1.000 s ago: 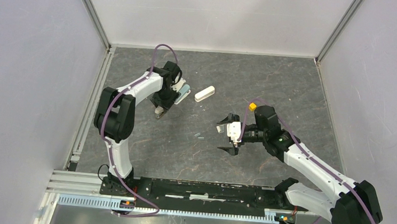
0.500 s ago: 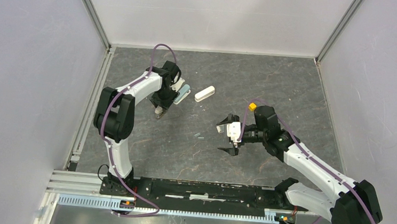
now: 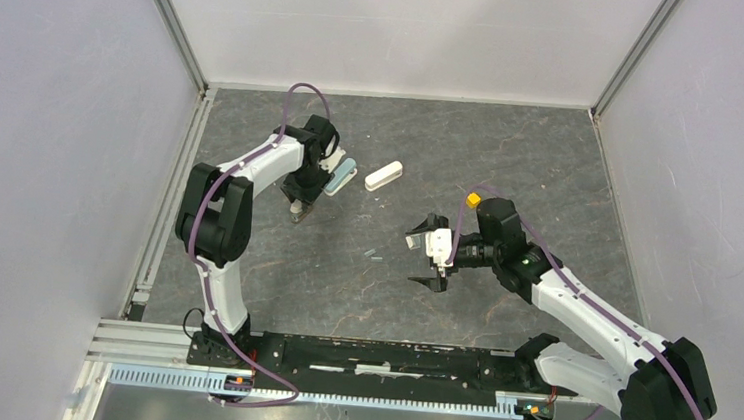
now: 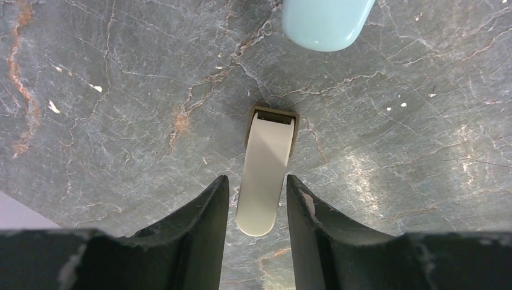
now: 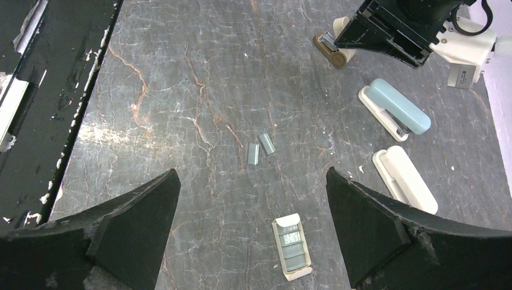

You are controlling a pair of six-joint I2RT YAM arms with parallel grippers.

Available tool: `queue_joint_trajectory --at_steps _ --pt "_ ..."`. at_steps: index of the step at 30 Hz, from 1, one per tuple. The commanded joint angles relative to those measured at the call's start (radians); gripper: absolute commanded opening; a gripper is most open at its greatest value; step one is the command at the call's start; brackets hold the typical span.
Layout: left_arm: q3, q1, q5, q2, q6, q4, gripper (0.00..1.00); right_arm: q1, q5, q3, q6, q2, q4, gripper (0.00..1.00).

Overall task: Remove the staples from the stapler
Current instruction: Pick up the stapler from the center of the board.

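A beige stapler (image 4: 264, 175) lies on the dark stone table, its near end between the fingers of my left gripper (image 4: 256, 181). The jaws are narrow but open, with a thin gap on each side. From above, the left gripper (image 3: 299, 197) stands over this stapler (image 3: 299, 214) at the back left. Two short grey strips of staples (image 5: 253, 154) lie loose in mid-table, also visible from above as staples (image 3: 372, 255). My right gripper (image 5: 251, 175) hangs wide open above the table, holding nothing, right of the staples in the top view (image 3: 431, 260).
A teal stapler (image 5: 398, 112) and a white stapler (image 5: 404, 178) lie to the right of the beige one, the teal one (image 4: 326, 21) just beyond my left fingers. A small open box of staples (image 5: 291, 246) sits under the right gripper. Walls enclose the table.
The left jaws have narrowed around the beige stapler. Neither arm has otherwise moved, and the right gripper stays wide open.
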Motion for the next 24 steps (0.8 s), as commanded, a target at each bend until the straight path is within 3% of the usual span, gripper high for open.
queue_joint_trajectory --at_steps 1,6,9,11,17,24 --pt "-0.008 0.005 -0.007 -0.01 0.044 -0.021 0.46 -0.005 -0.024 0.021 -0.008 0.001 0.005 0.98" --pt "-0.006 0.005 0.01 -0.006 0.046 -0.03 0.38 -0.007 -0.026 0.022 -0.008 -0.001 0.005 0.98" --pt "0.001 0.005 0.026 -0.01 0.042 -0.042 0.13 -0.009 -0.027 0.022 -0.008 -0.001 0.004 0.98" --pt "0.002 0.005 0.036 -0.028 0.033 -0.05 0.02 -0.011 -0.027 0.021 -0.008 -0.001 0.004 0.98" --pt "-0.047 0.003 0.163 -0.161 -0.047 -0.039 0.02 -0.013 -0.036 0.025 -0.002 0.005 0.002 0.98" --pt "-0.258 -0.041 0.397 -0.41 -0.198 0.177 0.02 -0.016 -0.065 0.02 0.073 0.032 0.048 0.98"
